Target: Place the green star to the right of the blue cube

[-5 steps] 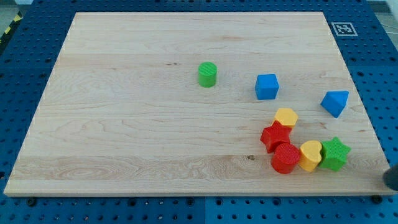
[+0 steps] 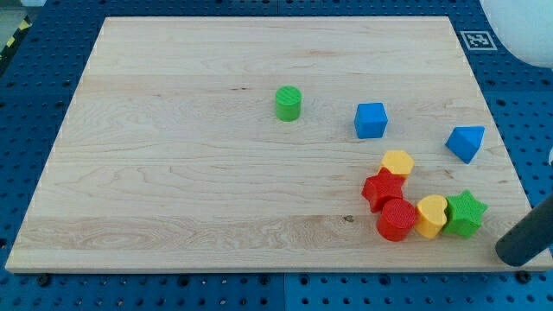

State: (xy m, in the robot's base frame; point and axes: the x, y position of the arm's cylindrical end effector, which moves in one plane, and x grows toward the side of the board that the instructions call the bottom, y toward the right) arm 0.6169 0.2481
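My tip (image 2: pixel 511 257) sits at the board's (image 2: pixel 173 173) bottom-right corner, just right of the green star (image 2: pixel 465 213), not touching; just one dark gripper finger shows. Star abuts the yellow heart (image 2: pixel 431 216), clustered with red cylinder (image 2: pixel 397 219), red star (image 2: pixel 382 189), yellow block (image 2: pixel 397 163). Blue cube (image 2: pixel 371 120) sits well above, toward the view's top-left.

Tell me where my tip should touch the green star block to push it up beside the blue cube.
Press the green star block on its lower face, coming from the view's bottom. The yellow heart-shaped block sits against its left side, so pushing leftward would likely drag that along. My tip is at its lower right, apart from it. The blue cube lies toward the upper left, so steer around the cluster.
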